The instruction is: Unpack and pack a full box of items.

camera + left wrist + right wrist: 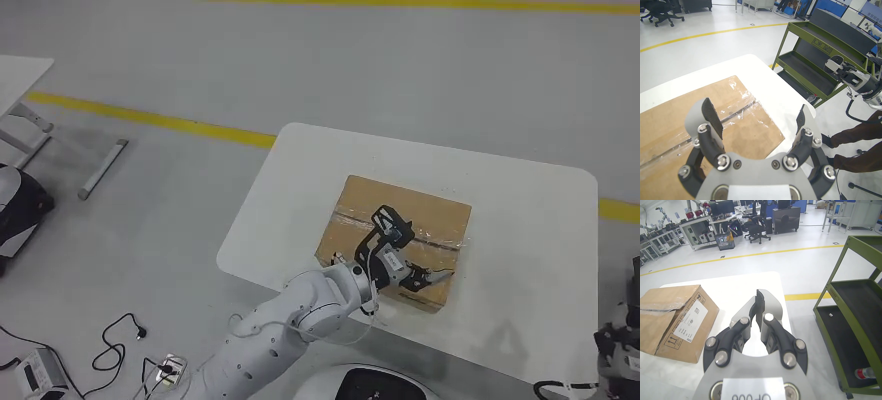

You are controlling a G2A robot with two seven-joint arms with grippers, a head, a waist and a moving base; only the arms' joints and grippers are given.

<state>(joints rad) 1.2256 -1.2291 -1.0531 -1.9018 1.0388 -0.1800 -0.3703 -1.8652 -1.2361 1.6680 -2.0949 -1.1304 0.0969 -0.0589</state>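
A closed cardboard box (365, 200) with clear tape along its top seam lies in the middle of the white table (520, 190). My left gripper (415, 248) hangs just above the box's near right part, open, with nothing between its fingers. In the left wrist view the left gripper (754, 106) straddles the taped seam of the box (668, 117). My right gripper (758, 294) is shut and empty above the table's right end, well clear of the box (668, 306). It also shows far off as the right gripper (832, 64).
A green three-shelf cart (857, 313) stands on the floor just past the table's right end, also seen as the cart (810, 56). A bottle (865, 373) lies on its lowest shelf. Bare table (745, 285) surrounds the box.
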